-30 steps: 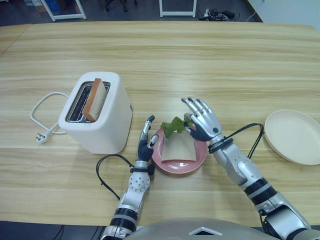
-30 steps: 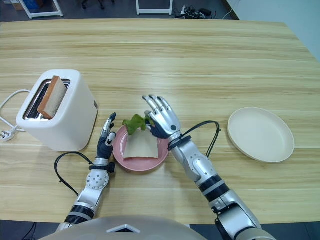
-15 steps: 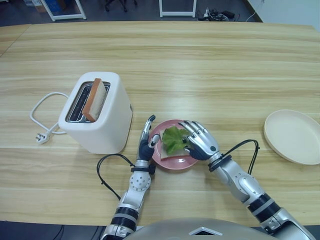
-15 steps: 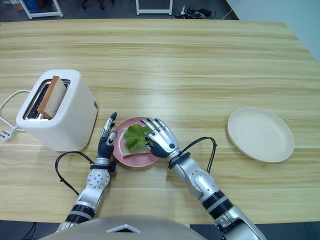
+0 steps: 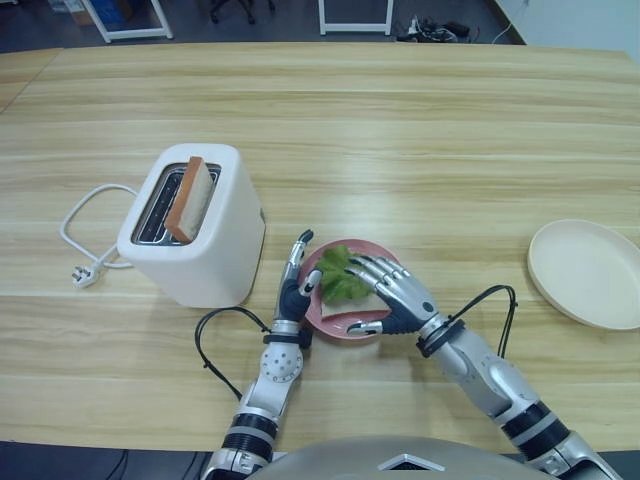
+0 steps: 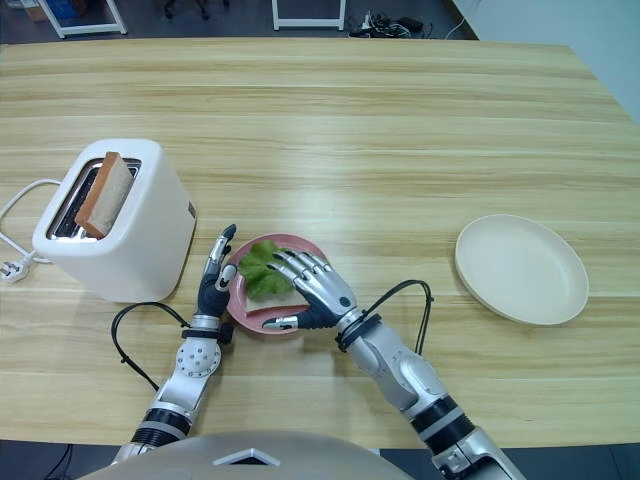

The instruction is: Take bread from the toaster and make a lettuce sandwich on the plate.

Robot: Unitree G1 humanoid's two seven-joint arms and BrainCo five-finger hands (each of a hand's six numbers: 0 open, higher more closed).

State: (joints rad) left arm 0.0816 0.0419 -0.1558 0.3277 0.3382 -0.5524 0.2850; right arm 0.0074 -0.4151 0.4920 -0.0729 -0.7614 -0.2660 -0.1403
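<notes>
Right hand (image 5: 392,298) sits low over the pink plate (image 5: 335,333) at lower centre. Its fingers are spread wide and grip nothing, with the fingertips at the lettuce (image 5: 341,277) and the thumb toward the plate's near rim. We read that as patting the leaf flat on the bread slice (image 5: 336,318), which peeks out pale under the palm. Left hand (image 5: 296,288) stands edge-on with straight fingers and nothing held, against the plate's left rim, likely bracing it so it won't slide. Second slice (image 5: 190,198) stands tilted in the toaster (image 5: 205,240) slot at left of centre, so we judge the sandwich lacks its top. Cream plate (image 6: 520,268) lies well apart at right.

Left eye view takes in the toaster's plug (image 5: 84,276) well clear of the frame edge, while right eye view has it jammed at the left edge. Right eye view has the cream plate whole, and left eye view crops it at the right edge.
</notes>
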